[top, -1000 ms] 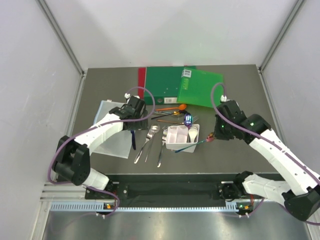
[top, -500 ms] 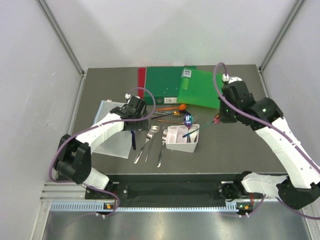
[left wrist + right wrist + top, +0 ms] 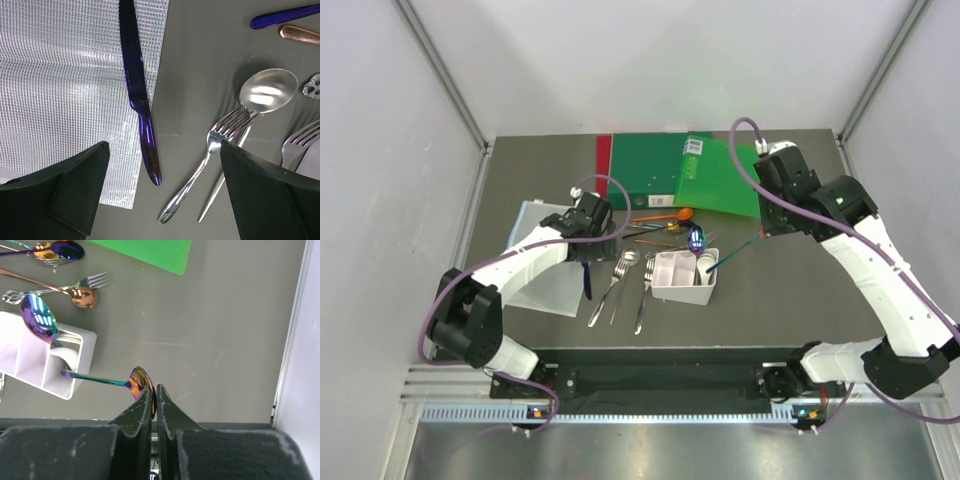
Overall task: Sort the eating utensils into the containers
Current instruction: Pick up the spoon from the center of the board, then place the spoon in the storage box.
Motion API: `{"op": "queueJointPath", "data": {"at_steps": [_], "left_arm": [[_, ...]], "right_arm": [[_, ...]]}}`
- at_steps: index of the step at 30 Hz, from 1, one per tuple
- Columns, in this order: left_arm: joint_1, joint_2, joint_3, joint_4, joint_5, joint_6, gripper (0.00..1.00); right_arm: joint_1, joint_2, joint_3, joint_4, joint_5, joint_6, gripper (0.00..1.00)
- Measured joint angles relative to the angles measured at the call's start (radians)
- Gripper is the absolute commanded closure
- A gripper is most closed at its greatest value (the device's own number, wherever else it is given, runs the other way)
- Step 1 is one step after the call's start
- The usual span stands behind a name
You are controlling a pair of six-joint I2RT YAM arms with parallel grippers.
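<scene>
My right gripper point(image 3: 155, 390) point(image 3: 762, 236) is shut on the bowl of a rainbow-metallic spoon point(image 3: 97, 379), held above the table. Its handle points left to the right end of the white divided bin point(image 3: 82, 365) point(image 3: 686, 293). Another rainbow spoon point(image 3: 39, 320) leans in that bin beside white utensils. My left gripper point(image 3: 163, 165) point(image 3: 588, 242) is open, low over a dark blue knife point(image 3: 140, 100) that lies across the clear sheet's edge. A silver fork point(image 3: 210, 165) and a silver spoon point(image 3: 267, 92) lie to the knife's right. More utensils point(image 3: 660, 228) lie behind the bin.
A green folder point(image 3: 720, 175) and a red folder point(image 3: 604, 170) lie flat at the back of the table. The clear plastic sheet point(image 3: 535, 270) is on the left. Several silver utensils point(image 3: 617, 290) lie left of the bin. The table's right edge point(image 3: 295, 340) is near my right gripper.
My right gripper has risen from the bin's front right corner with the rainbow spoon and swung back, leaving the handle pointing into the bin's right end. The left arm stayed put.
</scene>
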Motion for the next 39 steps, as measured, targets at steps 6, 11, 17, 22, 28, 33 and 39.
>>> {"op": "queueJointPath", "data": {"at_steps": [6,11,17,22,28,33,39], "left_arm": [[0.000,0.000,0.000,0.000,0.000,0.000,0.04],[0.000,0.000,0.000,0.000,0.000,0.000,0.04],[0.000,0.000,0.000,0.000,0.000,0.000,0.04],[0.000,0.000,0.000,-0.001,0.000,0.000,0.04],[0.000,0.001,0.000,-0.002,-0.001,0.000,0.04],[0.000,0.007,0.000,-0.004,-0.001,0.000,0.04],[0.000,0.015,0.000,-0.006,-0.001,0.000,0.04]], "right_arm": [[0.000,0.020,0.000,-0.010,0.018,-0.011,1.00],[0.000,0.063,0.026,-0.018,0.017,-0.024,1.00],[0.008,0.112,0.070,-0.022,0.018,-0.045,1.00],[0.019,0.134,0.078,-0.020,0.018,-0.055,1.00],[0.037,0.166,0.078,-0.014,0.011,-0.060,1.00],[0.058,0.191,0.077,0.018,-0.021,-0.063,1.00],[0.105,0.219,0.077,0.032,-0.031,-0.063,1.00]]}}
